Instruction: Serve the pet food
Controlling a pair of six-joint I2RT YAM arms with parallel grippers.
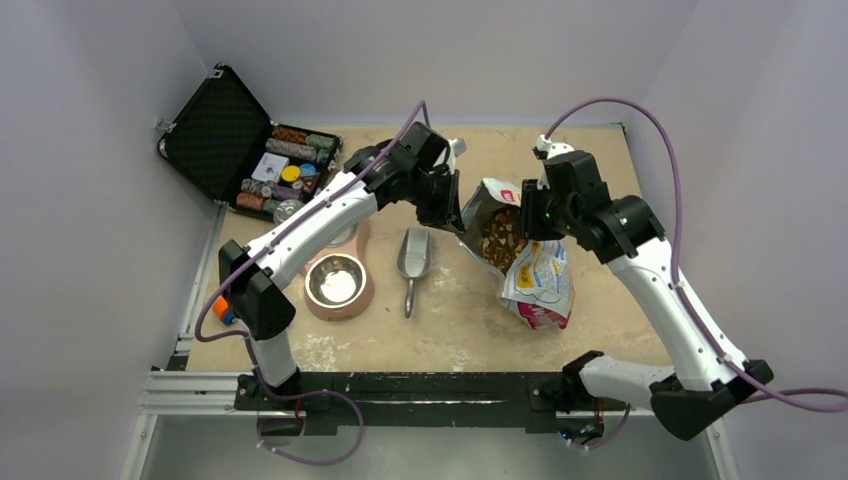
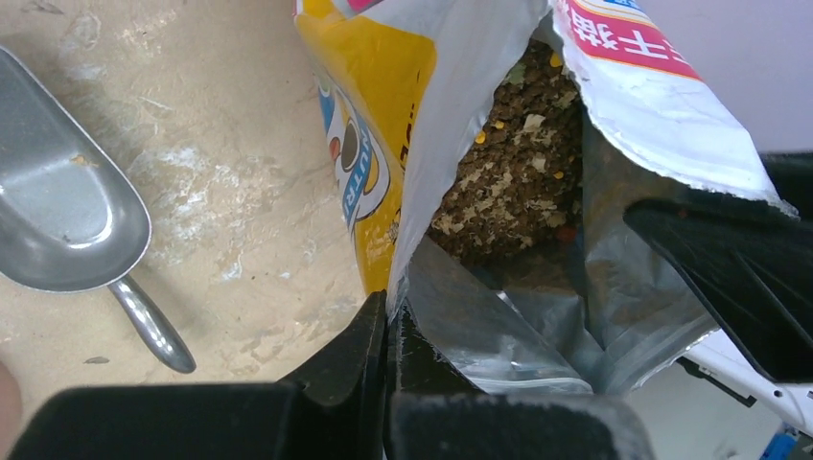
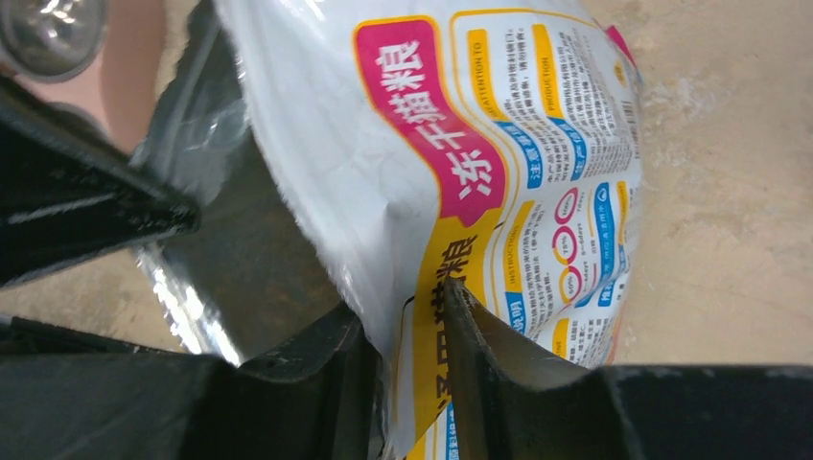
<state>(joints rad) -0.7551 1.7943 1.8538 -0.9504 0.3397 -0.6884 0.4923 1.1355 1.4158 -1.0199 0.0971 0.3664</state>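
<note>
The glossy white bag [image 1: 540,278] printed red, yellow and blue stands open at centre right of the table. Brown and tan pet food [image 1: 499,238] fills its mouth and shows in the left wrist view [image 2: 522,177]. My left gripper [image 1: 456,214] is shut on the bag's left rim [image 2: 388,309]. My right gripper [image 1: 527,214] is partly open and opening at the bag's right wall [image 3: 407,326]; the printed wall [image 3: 499,163] runs between its fingers. The mouth is spread apart. A steel bowl [image 1: 337,281] in a pink stand sits left of the bag.
A metal scoop [image 1: 413,256] lies between bowl and bag, also in the left wrist view [image 2: 67,216]. A second pink bowl [image 1: 350,238] sits partly under my left arm. An open black case [image 1: 215,130] of coloured chips [image 1: 290,165] stands far left. Coloured blocks [image 1: 222,310] lie at the left edge.
</note>
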